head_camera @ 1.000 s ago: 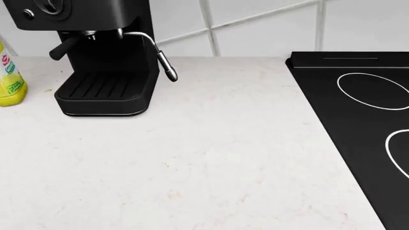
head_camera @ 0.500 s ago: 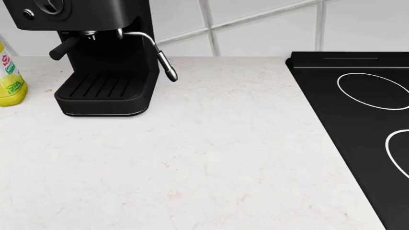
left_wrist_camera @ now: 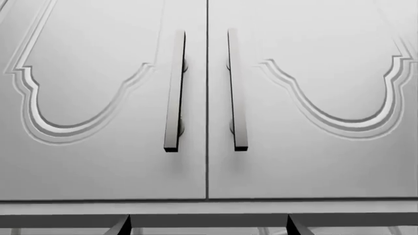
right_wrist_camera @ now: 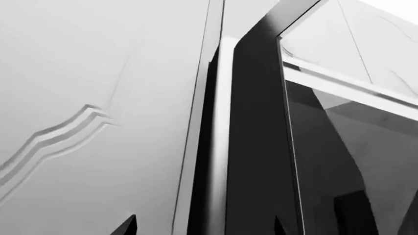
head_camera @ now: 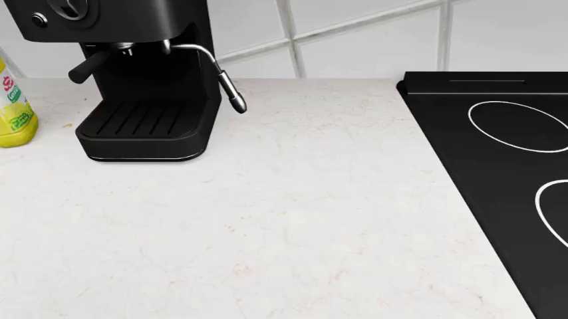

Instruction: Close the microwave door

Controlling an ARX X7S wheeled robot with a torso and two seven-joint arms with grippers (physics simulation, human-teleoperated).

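Note:
The microwave and its door are in view only in the right wrist view. Neither arm appears in the head view. In the left wrist view, my left gripper (left_wrist_camera: 207,230) shows only two dark fingertips (left_wrist_camera: 123,226) set wide apart, open and empty, facing a pair of white cabinet doors (left_wrist_camera: 104,98) with two vertical bar handles (left_wrist_camera: 174,93). In the right wrist view, my right gripper (right_wrist_camera: 203,227) is also open with nothing held. Its fingertips (right_wrist_camera: 128,226) straddle the seam between a white cabinet door (right_wrist_camera: 85,107) and a dark appliance front with a glass panel (right_wrist_camera: 339,161).
The head view shows a white speckled countertop (head_camera: 293,219). A black espresso machine (head_camera: 142,80) stands at the back left with a yellow bottle (head_camera: 13,106) beside it. A black cooktop (head_camera: 506,166) lies on the right, and a tiled wall (head_camera: 373,33) runs behind.

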